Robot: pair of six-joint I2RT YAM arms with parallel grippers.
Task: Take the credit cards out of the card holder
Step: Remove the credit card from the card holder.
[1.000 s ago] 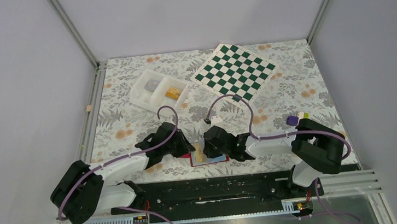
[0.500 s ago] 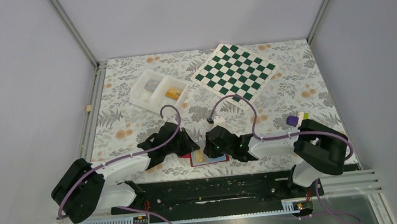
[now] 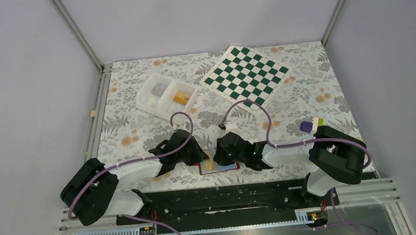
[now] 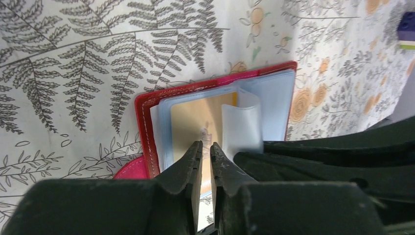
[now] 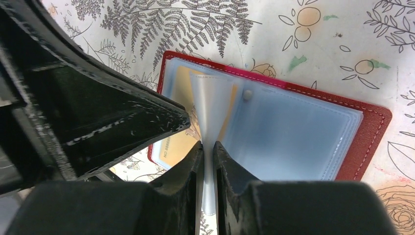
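red card holder open, orange card showing

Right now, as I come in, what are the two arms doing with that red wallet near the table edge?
Both arms are working on the open red card holder, which lies flat on the table. The right gripper is shut on a clear plastic sleeve and holds it up like a page. The left gripper is shut and empty just above the orange-yellow credit card. The card is mostly inside its pocket, not yet pulled out.
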